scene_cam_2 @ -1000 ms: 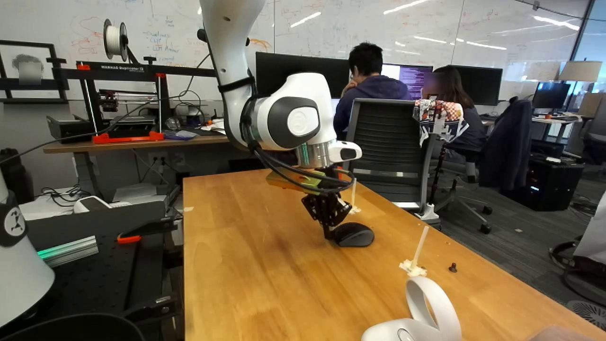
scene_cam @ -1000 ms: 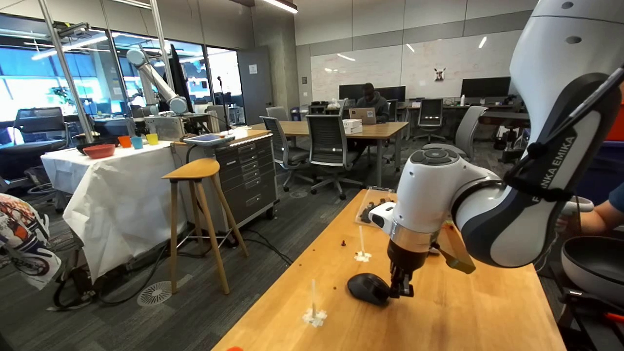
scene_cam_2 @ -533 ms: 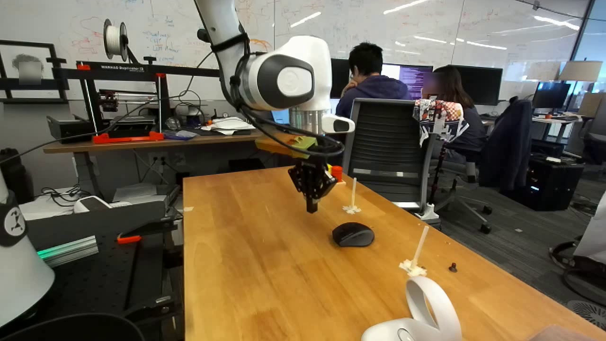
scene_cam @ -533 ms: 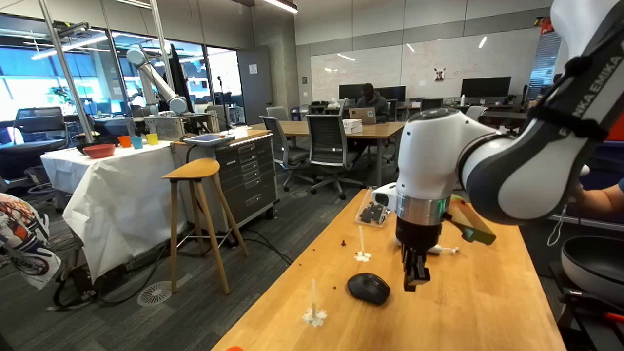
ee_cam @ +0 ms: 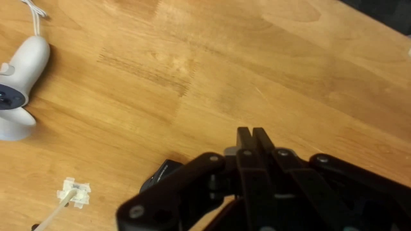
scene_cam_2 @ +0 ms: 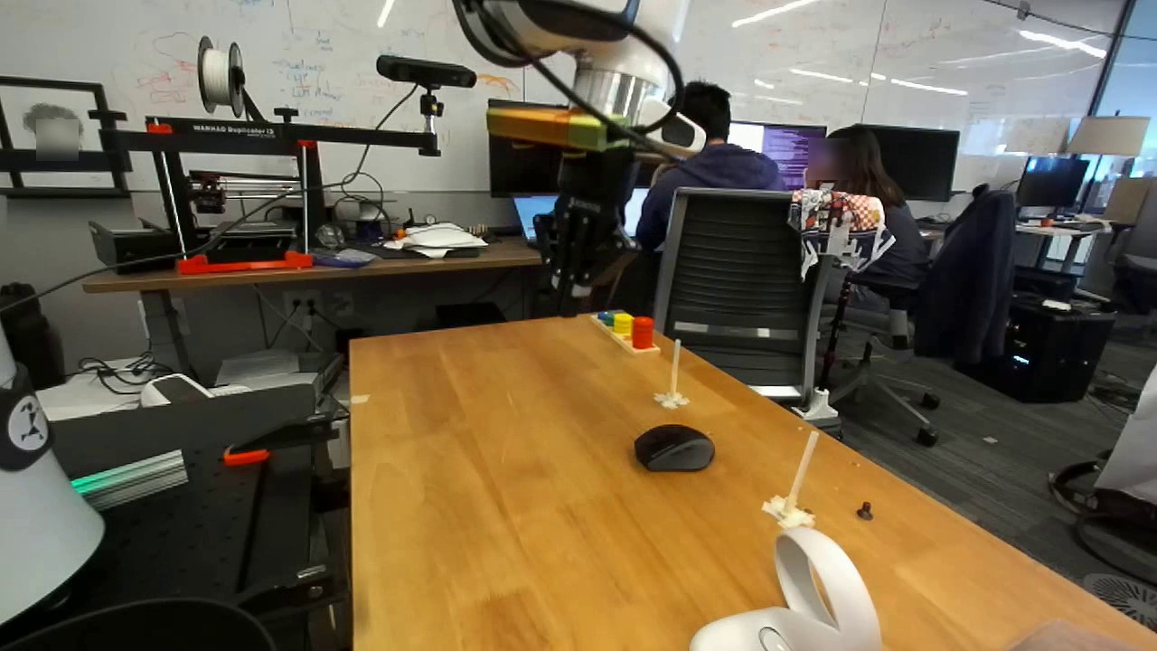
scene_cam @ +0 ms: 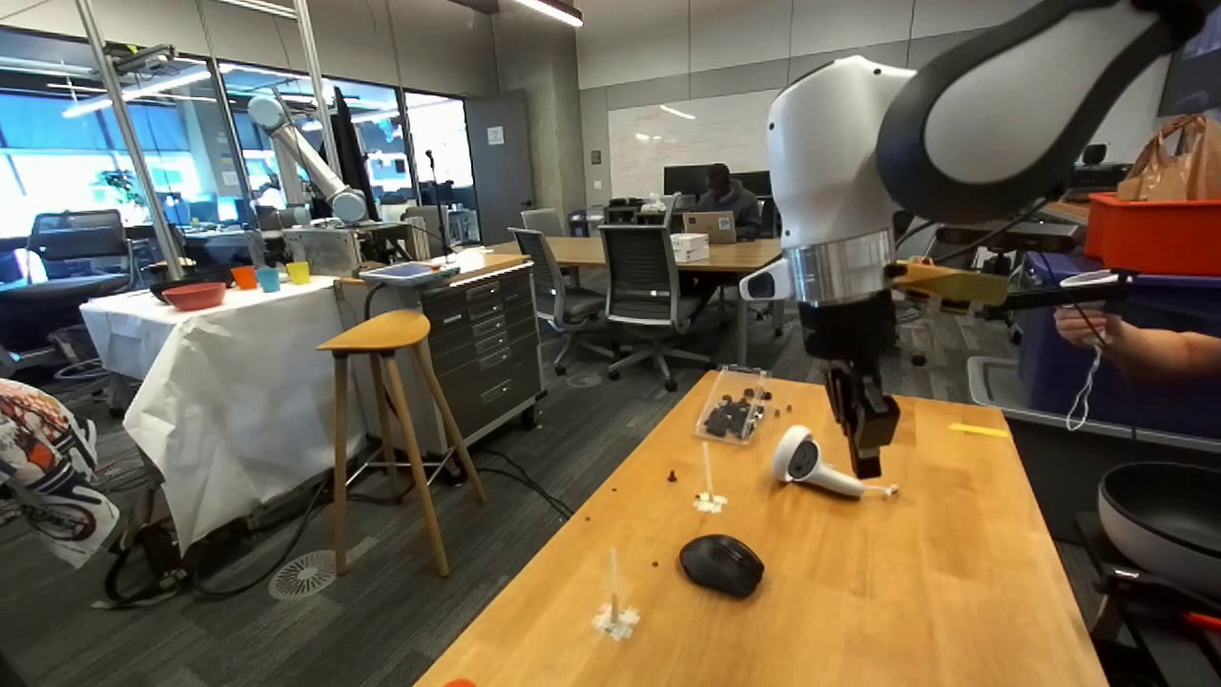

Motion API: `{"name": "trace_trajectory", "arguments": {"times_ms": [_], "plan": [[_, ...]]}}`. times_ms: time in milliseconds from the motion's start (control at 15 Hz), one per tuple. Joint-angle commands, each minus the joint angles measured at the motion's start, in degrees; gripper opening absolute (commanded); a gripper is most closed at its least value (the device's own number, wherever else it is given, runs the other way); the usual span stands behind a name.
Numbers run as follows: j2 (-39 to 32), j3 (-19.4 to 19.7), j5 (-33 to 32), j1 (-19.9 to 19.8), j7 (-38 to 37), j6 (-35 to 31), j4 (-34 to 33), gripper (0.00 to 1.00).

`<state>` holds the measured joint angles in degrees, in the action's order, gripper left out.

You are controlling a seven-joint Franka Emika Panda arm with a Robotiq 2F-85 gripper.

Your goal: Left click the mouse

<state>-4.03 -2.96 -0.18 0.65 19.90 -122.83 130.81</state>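
Note:
The black domed mouse (scene_cam: 722,565) lies on the wooden table in both exterior views, where it also shows here (scene_cam_2: 674,448). In the wrist view only a corner of the mouse (ee_cam: 163,170) shows; the gripper linkage hides the rest. My gripper (scene_cam: 866,468) is raised well above the table and apart from the mouse. It also hangs high in an exterior view (scene_cam_2: 571,303). In the wrist view the two fingertips (ee_cam: 251,130) are together with only a thin gap, and nothing is between them.
A white handled controller (scene_cam: 811,466) lies on the table. Two thin upright sticks (scene_cam: 613,582) (scene_cam: 708,472) are taped down near the mouse. A clear box (scene_cam: 734,410) of dark pieces sits at the table's end. A coloured block toy (scene_cam_2: 633,333) stands at a corner.
My gripper was down beside the mouse, touching or nearly touching it. It has risen and moved away, now high above the table. The mouse has not visibly moved.

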Motion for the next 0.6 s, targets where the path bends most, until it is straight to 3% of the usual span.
{"name": "trace_trajectory", "arguments": {"times_ms": [0, 200, 267, 333, 467, 533], "plan": [[3.17, 0.83, 2.62, -0.69, 6.93, 11.96, -5.69, 0.09], [3.95, 1.61, 2.84, -0.61, 9.41, 18.15, -9.51, 0.09], [4.08, 1.84, 2.79, -0.60, 9.80, 19.31, -10.33, 0.15], [4.17, 2.03, 2.82, -0.60, 9.95, 19.89, -11.00, 0.14], [4.15, 2.31, 2.88, -0.62, 9.87, 21.00, -12.01, 0.40], [3.92, 2.48, 3.29, -0.69, 9.97, 22.61, -12.72, 0.43]]}}
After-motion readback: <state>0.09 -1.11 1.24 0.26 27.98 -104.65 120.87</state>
